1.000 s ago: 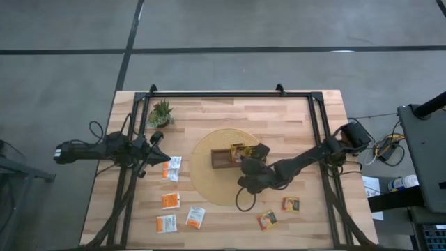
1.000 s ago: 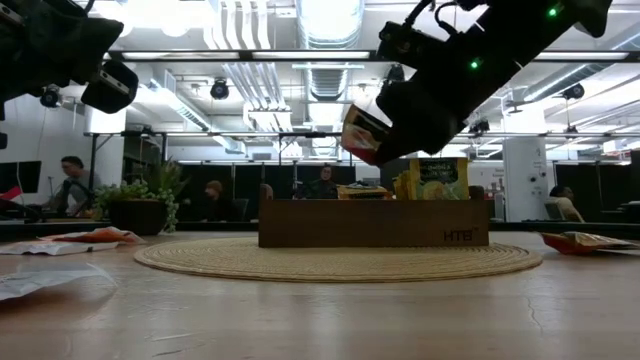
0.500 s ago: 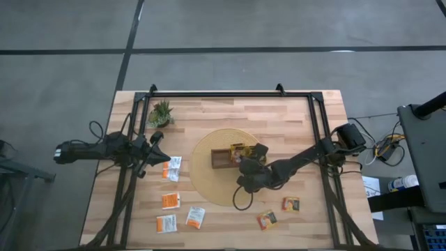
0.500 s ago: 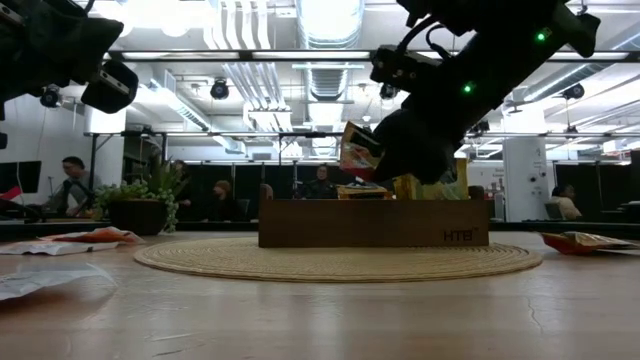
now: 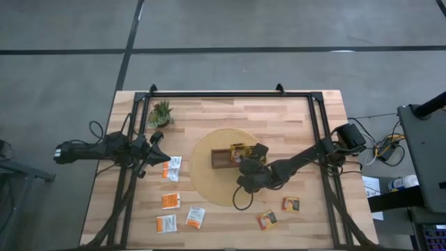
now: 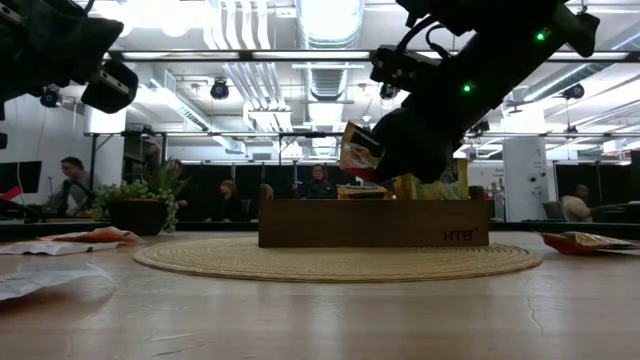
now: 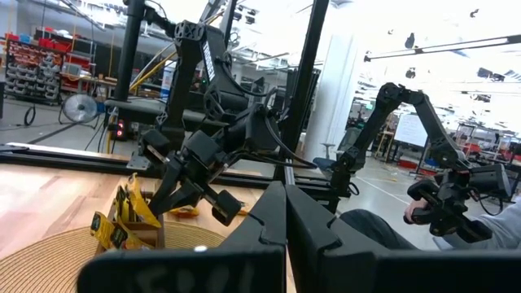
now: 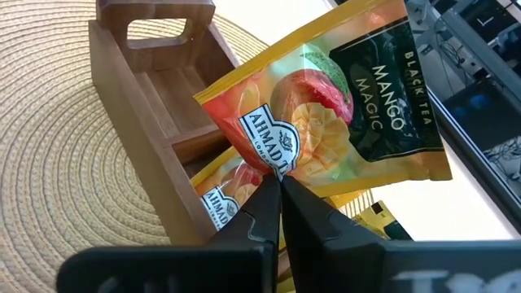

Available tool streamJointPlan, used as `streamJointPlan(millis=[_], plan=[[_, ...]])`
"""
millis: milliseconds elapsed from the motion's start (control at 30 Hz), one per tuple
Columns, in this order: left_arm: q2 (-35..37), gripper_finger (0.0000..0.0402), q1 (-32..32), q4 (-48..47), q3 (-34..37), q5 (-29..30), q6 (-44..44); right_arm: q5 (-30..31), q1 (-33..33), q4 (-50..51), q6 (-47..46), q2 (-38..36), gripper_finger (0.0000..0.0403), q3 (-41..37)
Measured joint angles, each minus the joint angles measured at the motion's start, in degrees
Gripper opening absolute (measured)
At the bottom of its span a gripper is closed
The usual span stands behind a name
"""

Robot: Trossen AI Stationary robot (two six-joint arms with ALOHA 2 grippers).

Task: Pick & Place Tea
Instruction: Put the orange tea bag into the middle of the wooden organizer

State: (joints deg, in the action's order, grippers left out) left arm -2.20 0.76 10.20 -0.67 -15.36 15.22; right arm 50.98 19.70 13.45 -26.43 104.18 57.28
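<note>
My right gripper (image 5: 243, 155) is shut on a tea sachet (image 8: 342, 98), orange-yellow with a dark green panel. It hovers over the dark wooden tray (image 5: 220, 158), whose long side shows in the low view (image 6: 370, 222). The tray stands on a round woven mat (image 5: 209, 183). More tea sachets stand upright in one tray compartment (image 8: 221, 205) (image 6: 435, 178). Several loose sachets lie flat on the table, near left (image 5: 171, 201) and near right (image 5: 290, 203). My left gripper (image 5: 157, 143) waits shut at the table's left, touching nothing. My right gripper pinches the sachet between its two fingertips at one corner, beside the white logo (image 8: 262, 155). The fingers slant down from the table's right side. The sachet sticks out beyond the fingertips, tilted, lifted clear above the tray's rim (image 6: 358, 150).
A small potted plant (image 5: 161, 113) stands at the far left of the table. A black frame (image 5: 230, 94) runs along the far edge and down both sides. One tray compartment beside the handle cut-out is bare wood (image 8: 175, 89). People sit in the room beyond the table.
My right gripper has sunk a little toward the tray with the sachet, which tipped slightly; over the last half second it has stayed still.
</note>
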Motion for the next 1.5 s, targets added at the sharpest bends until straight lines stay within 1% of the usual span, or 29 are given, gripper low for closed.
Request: streamJointPlan(millis=[600, 733, 900, 1100, 1233, 1500], plan=[[0.01, 0.0000, 0.01, 0.01, 0.00, -0.01, 0.01, 0.09, 0.00, 0.26, 0.24, 0.00, 0.0009, 0.12], [0.01, 0.0000, 0.01, 0.00, 0.00, -0.01, 0.02, 0.07, 0.02, 4.72, -0.28, 0.00, 0.0009, 1.54], [0.02, 0.0000, 0.01, 0.00, -0.02, -0.01, 0.02, -0.23, 0.02, 13.30, -5.26, 0.00, 0.0009, 4.29], [0.00, 0.0000, 0.00, 0.00, -0.01, -0.01, 0.01, -0.95, 0.22, 13.48, -5.23, 0.00, 0.0011, 5.25], [0.02, 0.0000, 0.00, 0.02, -0.01, 0.00, 0.02, -1.09, 0.21, 13.29, -4.90, 0.00, 0.0035, 5.06], [0.01, 0.0000, 0.01, 0.02, -0.01, 0.00, 0.02, -1.08, 0.15, 12.96, -4.93, 0.00, 0.0120, 4.61]])
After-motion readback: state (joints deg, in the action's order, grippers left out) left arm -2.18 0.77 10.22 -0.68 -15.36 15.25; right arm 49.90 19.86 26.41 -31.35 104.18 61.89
